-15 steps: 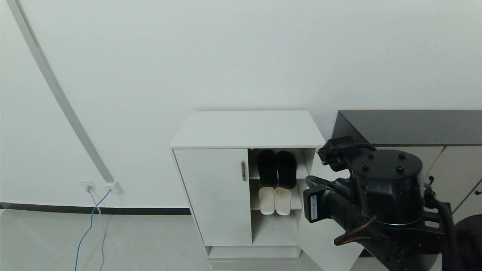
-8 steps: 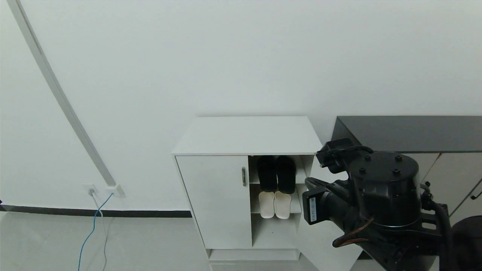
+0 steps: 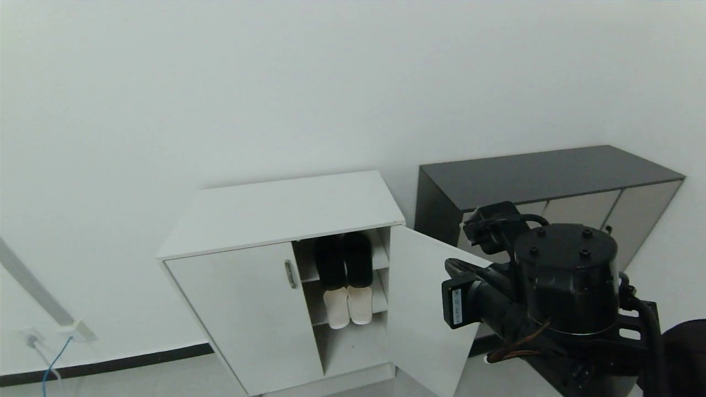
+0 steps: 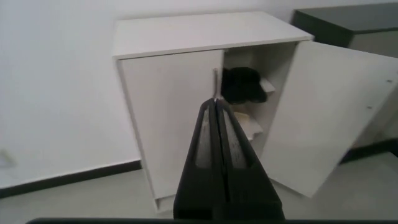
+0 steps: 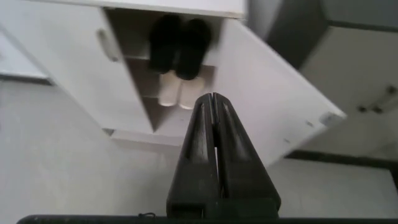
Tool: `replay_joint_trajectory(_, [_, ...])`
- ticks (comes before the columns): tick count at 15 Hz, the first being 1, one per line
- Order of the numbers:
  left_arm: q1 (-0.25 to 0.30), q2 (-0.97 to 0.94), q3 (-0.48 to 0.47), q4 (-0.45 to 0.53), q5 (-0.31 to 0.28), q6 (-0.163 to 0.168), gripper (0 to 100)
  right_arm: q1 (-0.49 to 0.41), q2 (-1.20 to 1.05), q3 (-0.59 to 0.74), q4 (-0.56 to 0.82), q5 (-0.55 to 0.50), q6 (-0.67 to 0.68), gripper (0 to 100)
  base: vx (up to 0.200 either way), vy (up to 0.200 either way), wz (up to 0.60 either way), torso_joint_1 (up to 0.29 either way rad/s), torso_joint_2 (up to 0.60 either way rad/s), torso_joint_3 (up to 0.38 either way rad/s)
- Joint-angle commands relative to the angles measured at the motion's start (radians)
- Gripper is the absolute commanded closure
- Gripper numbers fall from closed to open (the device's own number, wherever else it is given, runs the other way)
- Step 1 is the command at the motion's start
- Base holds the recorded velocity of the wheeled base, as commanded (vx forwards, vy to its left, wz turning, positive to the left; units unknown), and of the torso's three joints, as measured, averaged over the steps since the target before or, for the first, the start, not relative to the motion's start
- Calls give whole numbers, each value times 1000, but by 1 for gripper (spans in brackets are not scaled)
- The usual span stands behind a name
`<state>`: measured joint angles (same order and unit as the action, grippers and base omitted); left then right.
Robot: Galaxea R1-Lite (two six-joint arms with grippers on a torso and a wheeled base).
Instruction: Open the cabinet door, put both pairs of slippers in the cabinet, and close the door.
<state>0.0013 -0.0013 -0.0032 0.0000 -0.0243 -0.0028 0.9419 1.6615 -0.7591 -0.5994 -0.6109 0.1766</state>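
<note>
The white cabinet [image 3: 276,212] stands against the wall, its left door [image 3: 248,314] closed and its right door [image 3: 424,309] swung open. Inside, a black pair of slippers [image 3: 343,259] lies on the upper shelf, and a white pair [image 3: 347,306] lies on the shelf below. My left gripper [image 4: 216,104] is shut and empty, well back from the cabinet front, in line with the left door's handle. My right gripper [image 5: 212,98] is also shut and empty, held in front of the opening, with the black slippers [image 5: 180,45], the white slippers [image 5: 177,92] and the open door [image 5: 273,99] beyond it.
A dark-topped sideboard [image 3: 540,171] stands right of the cabinet, just behind the open door. A wall socket with a blue cable [image 3: 52,358] and a slanting conduit [image 3: 33,292] are at the lower left. Bare floor lies before the cabinet.
The whole head view has swung to the right, so the cabinet now shows further left and at an angle. Slippers stay on their shelves; the right door remains open.
</note>
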Motion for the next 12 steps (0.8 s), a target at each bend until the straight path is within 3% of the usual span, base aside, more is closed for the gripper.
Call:
replay_joint_trajectory(1, [0,1,0,0,0,0,100,0,3,3,-2,0,0,100,0,0,0,0,0,0])
replay_joint_trajectory(4, [0,1,0,0,0,0,100,-28,4,12,-11,-1,-34,100,0,0,0,0,0,0])
replay_joint_trajectory(6, [0,1,0,0,0,0,100,-106,37,-8,-51,23,-35,100,0,0,0,0,0,0])
replay_joint_trajectory(7, [0,1,0,0,0,1,100,-144,52,-28,-57,63,-34,100,0,0,0,0,0,0])
replay_joint_trajectory(8, [0,1,0,0,0,1,100,-244,72,-65,-48,168,-26,100,0,0,0,0,0,0])
replay_joint_trajectory(9, [0,1,0,0,-2,3,100,-301,92,-83,-42,192,-26,100,-200,0,0,7,2,2])
replay_joint_trajectory(12, [0,1,0,0,0,1,100,-348,118,-91,-43,197,-25,100,-133,0,0,0,0,-2])
